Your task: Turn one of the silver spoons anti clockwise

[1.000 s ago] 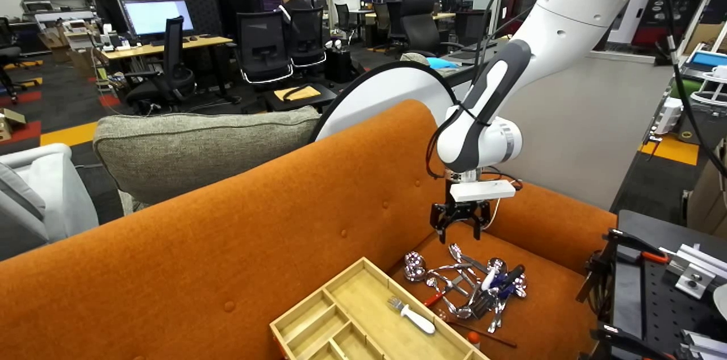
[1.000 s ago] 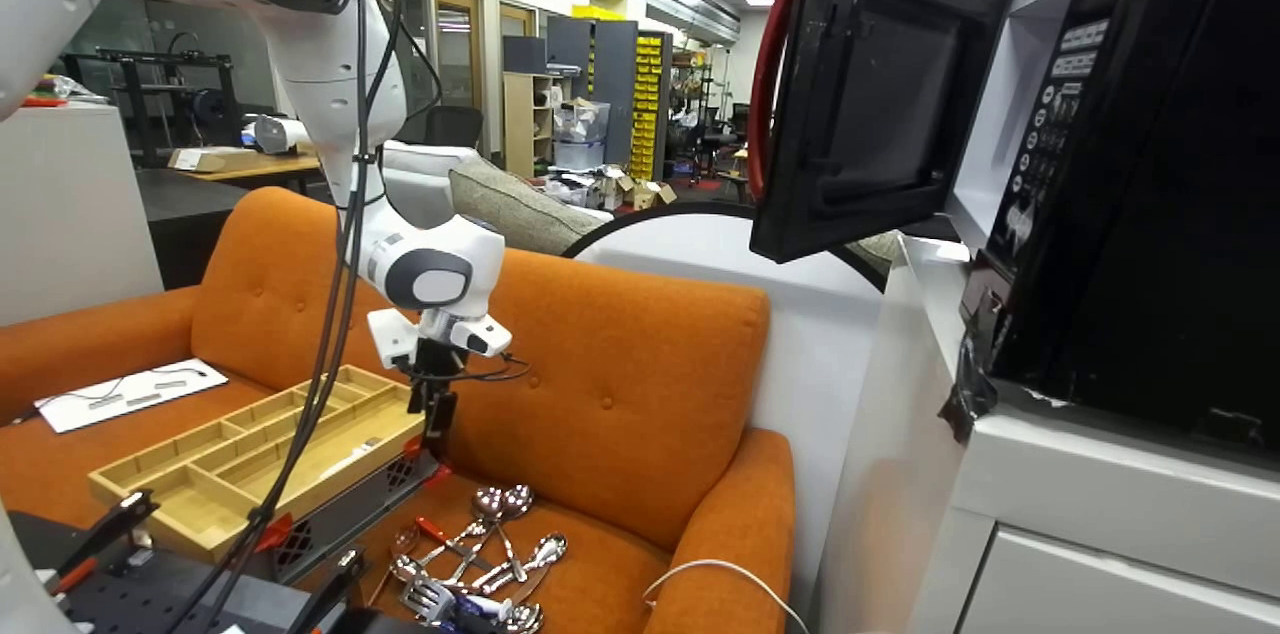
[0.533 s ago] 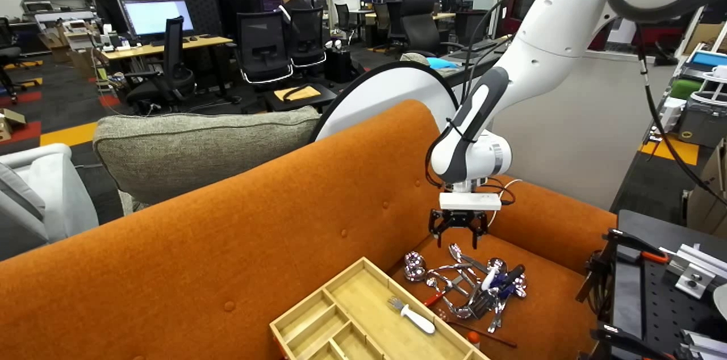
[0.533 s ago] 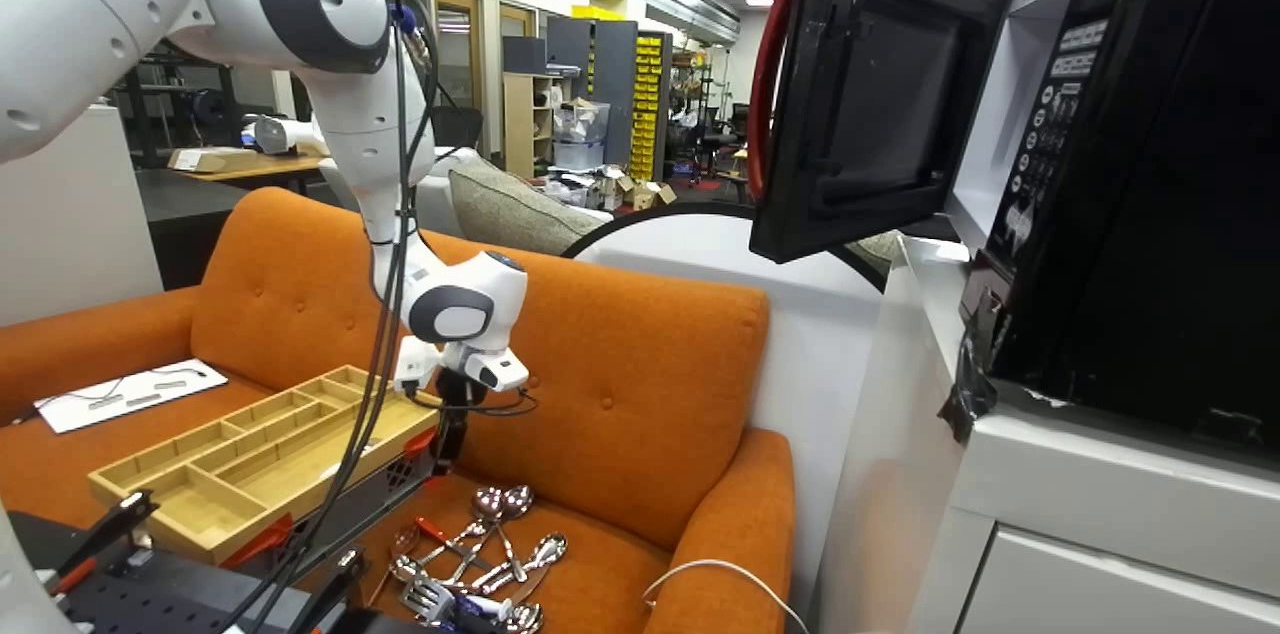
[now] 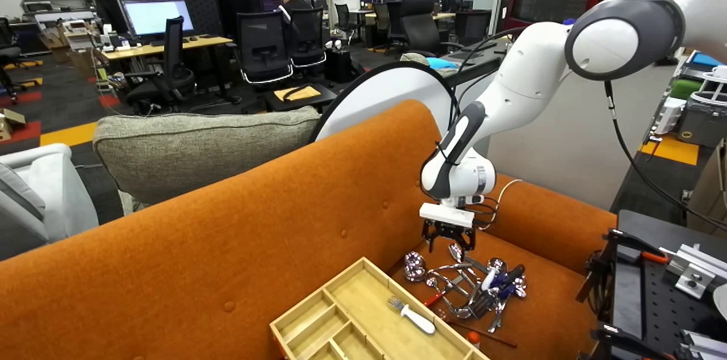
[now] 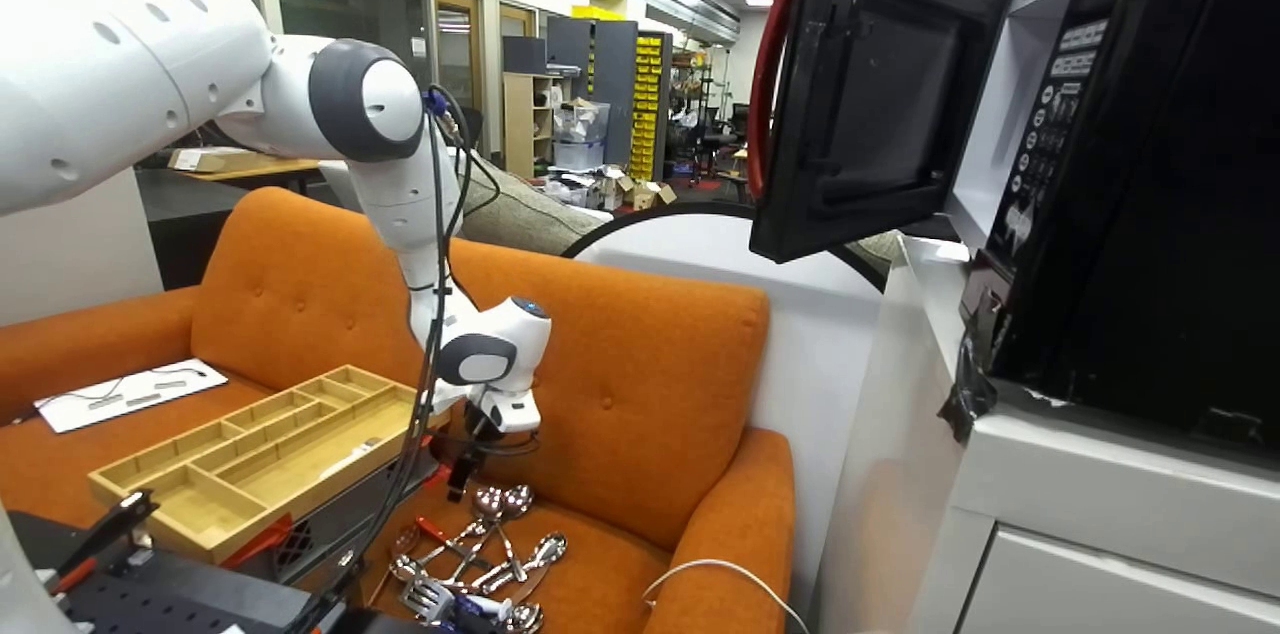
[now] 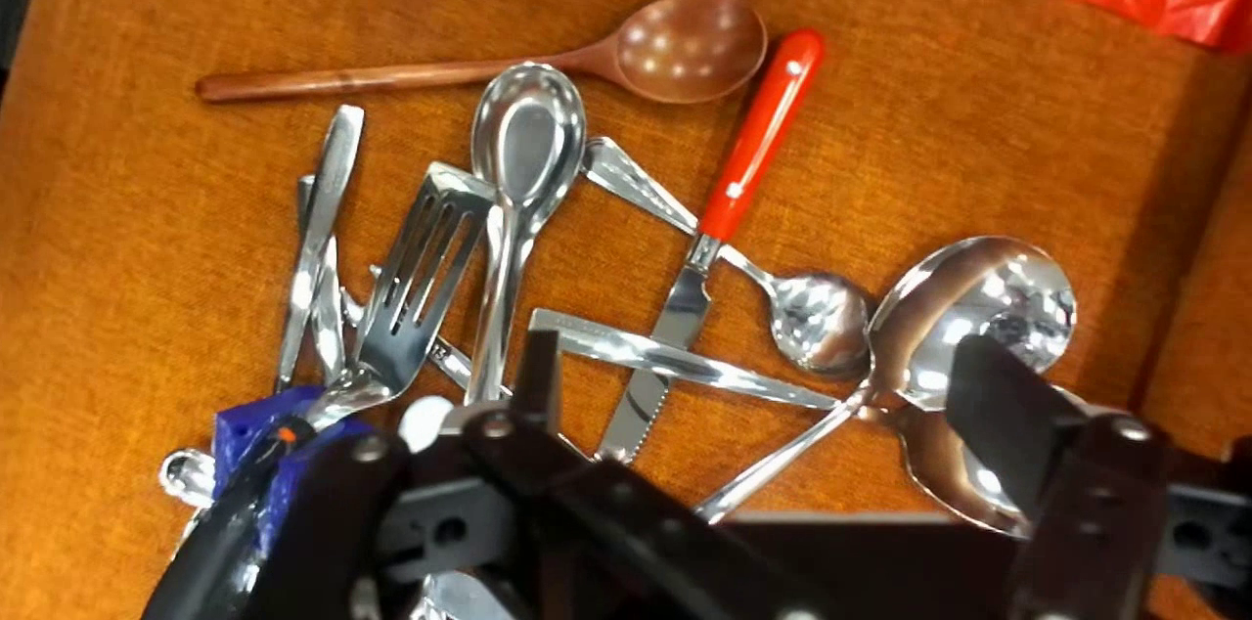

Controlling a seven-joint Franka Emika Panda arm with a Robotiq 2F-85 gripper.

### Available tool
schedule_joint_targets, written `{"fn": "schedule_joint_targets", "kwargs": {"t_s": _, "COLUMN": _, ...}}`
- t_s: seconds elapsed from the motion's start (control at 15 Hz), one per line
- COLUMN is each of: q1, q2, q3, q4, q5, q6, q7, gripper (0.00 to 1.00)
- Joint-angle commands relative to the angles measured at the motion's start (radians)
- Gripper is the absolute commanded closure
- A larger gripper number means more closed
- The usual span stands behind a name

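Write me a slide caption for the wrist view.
Open gripper above silver spoons, a red-handled knife and a wooden spoon strewn on an orange couch.

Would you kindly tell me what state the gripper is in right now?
Gripper: open, holding nothing.

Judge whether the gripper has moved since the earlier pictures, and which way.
Yes: in both exterior views, judged against the orange sofa, the gripper has come down, nearer the large silver spoons.
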Motion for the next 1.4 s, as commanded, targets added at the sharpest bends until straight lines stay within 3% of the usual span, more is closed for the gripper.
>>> {"fn": "schedule_joint_targets", "kwargs": {"t_s": 0.0, "q1": -0.003, "q2": 0.009, "q3": 0.000, "q4": 0.014, "q5": -0.001, "q6": -0.003, "q7": 0.014, "gripper": 0.00}}
{"fn": "schedule_joint_targets", "kwargs": {"t_s": 0.4, "q1": -0.003, "q2": 0.009, "q3": 0.000, "q4": 0.018, "q5": 0.000, "q6": -0.004, "q7": 0.025, "gripper": 0.00}}
{"fn": "schedule_joint_targets", "kwargs": {"t_s": 0.6, "q1": -0.017, "q2": 0.068, "q3": -0.012, "q4": 0.087, "q5": 0.032, "q6": -0.049, "q7": 0.146, "gripper": 0.00}}
{"fn": "schedule_joint_targets", "kwargs": {"t_s": 1.27, "q1": -0.042, "q2": 0.376, "q3": -0.030, "q4": 0.405, "q5": 0.078, "q6": 0.078, "q7": 0.539, "gripper": 0.00}}
{"fn": "schedule_joint_targets", "kwargs": {"t_s": 1.33, "q1": -0.041, "q2": 0.337, "q3": -0.028, "q4": 0.356, "q5": 0.078, "q6": 0.097, "q7": 0.562, "gripper": 0.00}}
